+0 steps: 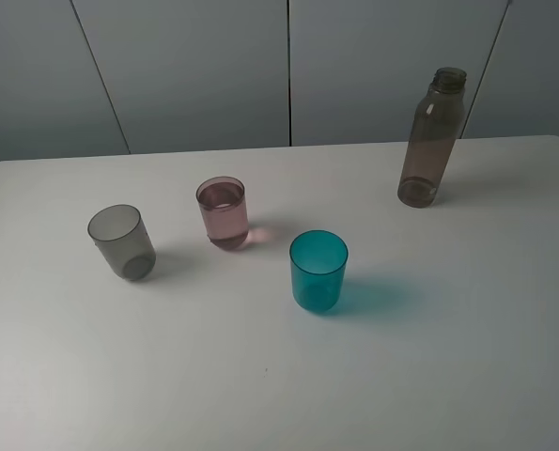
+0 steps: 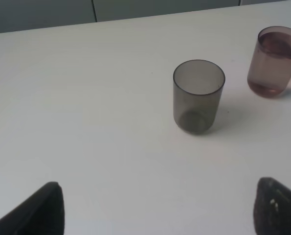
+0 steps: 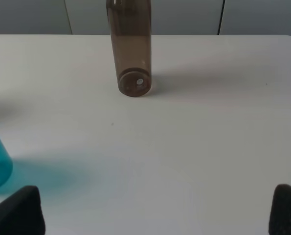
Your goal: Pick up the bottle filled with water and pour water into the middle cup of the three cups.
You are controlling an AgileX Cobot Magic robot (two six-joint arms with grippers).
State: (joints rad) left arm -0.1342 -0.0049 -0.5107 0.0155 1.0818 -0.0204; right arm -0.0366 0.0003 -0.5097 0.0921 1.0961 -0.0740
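We find the bottle (image 1: 431,136) standing upright and uncapped at the upper right of the exterior high frame, on the white tabletop (image 1: 448,376), well apart from all three cups. Its walls read evenly tinted, and we cannot make out any water level inside it. No arm appears in this frame.

The three cups stand in a loose row running from middle left toward the centre. The smoky grey cup (image 1: 121,241) is at the left and appears empty. The middle cup (image 1: 224,213), pink-mauve, already holds clear water (image 1: 223,198) close to its rim. The teal cup (image 1: 318,271) stands lower right of it and nearest the bottle. We judge that the pour has been made and the bottle set down clear of the cups, where it cannot knock them.

The right tool (image 3: 157,213) shows only its two dark fingertips at the lower corners of the right wrist frame, spread wide and holding nothing. The bottle stands ahead of it at the upper centre of that frame, untouched. We judge this a released, stood-off posture.

The left tool (image 2: 157,208) likewise shows two dark tips at the lower corners of its frame, wide apart and empty. It faces the grey cup, with the filled pink cup at the upper right edge. We judge it idle, kept back so as not to disturb the row.
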